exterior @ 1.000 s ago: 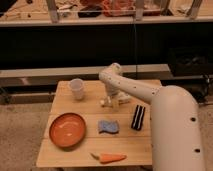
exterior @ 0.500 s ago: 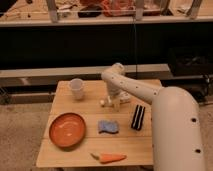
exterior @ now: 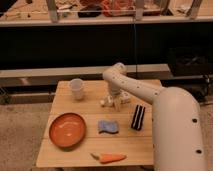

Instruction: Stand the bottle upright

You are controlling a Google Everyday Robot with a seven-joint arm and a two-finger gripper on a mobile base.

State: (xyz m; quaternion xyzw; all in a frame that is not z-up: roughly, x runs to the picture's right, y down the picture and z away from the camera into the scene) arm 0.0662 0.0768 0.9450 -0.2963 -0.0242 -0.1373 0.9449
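The small white bottle point(exterior: 124, 97) appears to lie on its side on the wooden table point(exterior: 90, 150), in the back middle. Most of it is hidden by my gripper, and pale parts show on either side of it. My gripper point(exterior: 113, 103) hangs from the white arm point(exterior: 135, 87) and points straight down, low over the table at the bottle. I cannot tell whether it touches the bottle.
A translucent white cup point(exterior: 76, 88) stands at the back left. An orange plate point(exterior: 67, 130) is at the front left and a blue sponge point(exterior: 108, 126) in the middle. A black bar point(exterior: 138, 117) lies right of the sponge, and a carrot point(exterior: 109, 158) at the front edge.
The gripper has shifted slightly right over the bottle. Nothing else on the table has moved.
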